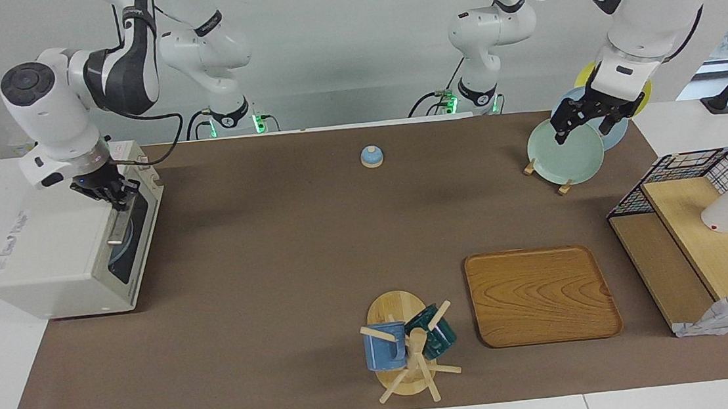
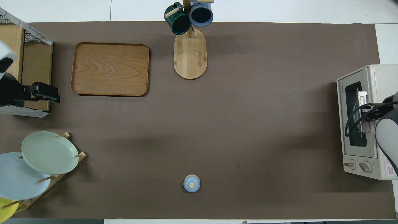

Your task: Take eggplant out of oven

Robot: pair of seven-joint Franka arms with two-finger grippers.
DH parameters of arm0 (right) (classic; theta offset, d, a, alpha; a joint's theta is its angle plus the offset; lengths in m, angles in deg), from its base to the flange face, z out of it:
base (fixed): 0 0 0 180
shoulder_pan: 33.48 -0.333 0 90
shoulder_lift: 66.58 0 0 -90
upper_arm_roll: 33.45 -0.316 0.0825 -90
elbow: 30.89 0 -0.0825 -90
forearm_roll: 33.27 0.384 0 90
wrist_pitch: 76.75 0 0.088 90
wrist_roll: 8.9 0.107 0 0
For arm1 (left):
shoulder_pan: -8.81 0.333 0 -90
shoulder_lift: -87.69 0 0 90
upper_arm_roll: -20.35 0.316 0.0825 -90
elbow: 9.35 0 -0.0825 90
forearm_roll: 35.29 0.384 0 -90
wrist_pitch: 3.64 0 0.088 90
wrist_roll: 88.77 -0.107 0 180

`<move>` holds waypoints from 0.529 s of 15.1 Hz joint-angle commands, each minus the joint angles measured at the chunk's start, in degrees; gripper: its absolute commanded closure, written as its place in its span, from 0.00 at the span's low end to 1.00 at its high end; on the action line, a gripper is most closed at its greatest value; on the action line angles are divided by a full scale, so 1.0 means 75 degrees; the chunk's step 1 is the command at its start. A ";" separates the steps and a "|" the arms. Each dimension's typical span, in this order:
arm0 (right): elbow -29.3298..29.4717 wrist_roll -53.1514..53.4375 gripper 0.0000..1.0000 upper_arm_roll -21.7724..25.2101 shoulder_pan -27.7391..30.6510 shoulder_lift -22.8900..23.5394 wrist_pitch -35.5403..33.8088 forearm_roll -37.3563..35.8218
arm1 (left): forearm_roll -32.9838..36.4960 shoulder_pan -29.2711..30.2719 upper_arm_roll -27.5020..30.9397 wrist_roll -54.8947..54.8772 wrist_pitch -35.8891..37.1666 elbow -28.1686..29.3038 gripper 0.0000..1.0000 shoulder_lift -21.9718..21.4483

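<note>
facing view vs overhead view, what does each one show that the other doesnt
Only the facing view shows both arms' bases; both views show the right hand at the oven's handle, and the left hand. Only the overhead view shows the oven's knobs and into the mugs. Both show the oven door shut, the tray, the mug stand and the small blue lid. The eggplant shows in neither.
</note>
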 commanded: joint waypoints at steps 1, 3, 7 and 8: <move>-0.0304 -0.0109 1.00 -0.0034 -0.0117 0.0165 0.0645 0.0299 | -0.0065 0.0079 -0.0026 -0.0031 0.0042 0.0096 0.00 -0.0135; -0.0304 -0.0063 1.00 -0.0034 -0.0246 0.0270 0.0738 0.0475 | -0.0065 0.0079 -0.0026 -0.0031 0.0043 0.0096 0.00 -0.0135; -0.0397 0.0020 1.00 -0.0046 -0.0399 0.0656 0.1381 0.0709 | -0.0076 0.0079 -0.0026 -0.0031 0.0031 0.0096 0.00 -0.0135; -0.0456 0.0008 1.00 -0.0058 -0.0410 0.0784 0.1604 0.0756 | -0.0065 0.0079 -0.0026 -0.0031 0.0042 0.0096 0.00 -0.0135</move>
